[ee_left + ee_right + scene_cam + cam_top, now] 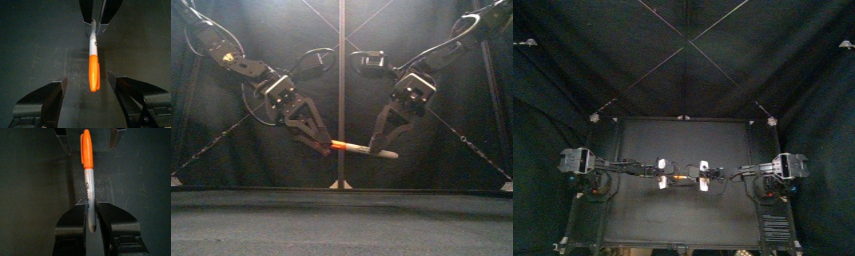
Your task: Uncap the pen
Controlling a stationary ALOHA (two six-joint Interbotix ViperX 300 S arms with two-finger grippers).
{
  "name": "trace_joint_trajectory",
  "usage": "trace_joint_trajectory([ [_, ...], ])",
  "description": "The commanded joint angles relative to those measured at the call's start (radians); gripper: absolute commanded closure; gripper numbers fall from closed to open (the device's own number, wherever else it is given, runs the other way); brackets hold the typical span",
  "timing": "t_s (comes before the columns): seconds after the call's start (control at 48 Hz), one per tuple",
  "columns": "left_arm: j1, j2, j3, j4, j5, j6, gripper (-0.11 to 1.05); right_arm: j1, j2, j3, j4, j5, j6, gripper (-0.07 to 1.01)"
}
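Top view shows me both arms meeting above the middle of the surface [647, 215], the pen [683, 181] between them. Front view: the pen hangs nearly level in the air, right gripper [374, 148] clamped on its white barrel [385, 153], left gripper [322, 144] at the orange cap [345, 147]. Left wrist view: my left jaws stand wide either side of the cap, apart from it; right wrist view: right jaws tight on the barrel.
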Motion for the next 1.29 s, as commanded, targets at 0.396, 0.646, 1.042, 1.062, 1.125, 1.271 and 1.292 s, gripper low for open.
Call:
trace_joint_trajectory([
  [0.396, 0.012, 0.035, -0.048, -0.002, 0.029, 0.0, 0.33, -0.003, -0.008, -0.032, -0.006, -0.006, 0.002, 0.45],
  [0.646, 0.032, 0.003, -0.011, 0.008, 0.034, 0.0015, 0.44, -0.003, -0.017, -0.012, -0.002, -0.002, 0.003, 0.45],
  [1.042, 0.055, -0.184, 0.183, 0.008, 0.014, 0.0, 0.44, -0.037, -0.13, 0.118, 0.035, -0.011, 0.006, 0.45],
  [1.062, 0.055, -0.192, 0.192, 0.008, 0.014, 0.0, 0.44, -0.038, -0.138, 0.126, 0.038, -0.017, 0.006, 0.45],
  [1.125, 0.055, -0.222, 0.222, 0.008, 0.014, 0.0, 0.44, -0.044, -0.163, 0.156, 0.043, -0.038, 0.006, 0.45],
  [1.271, 0.052, -0.279, 0.268, 0.009, 0.012, 0.0015, 0.44, -0.049, -0.21, 0.219, 0.048, -0.137, 0.006, 0.45],
  [1.292, 0.052, -0.284, 0.272, 0.009, 0.011, 0.0015, 0.44, -0.049, -0.215, 0.225, 0.051, -0.146, 0.006, 0.45],
])
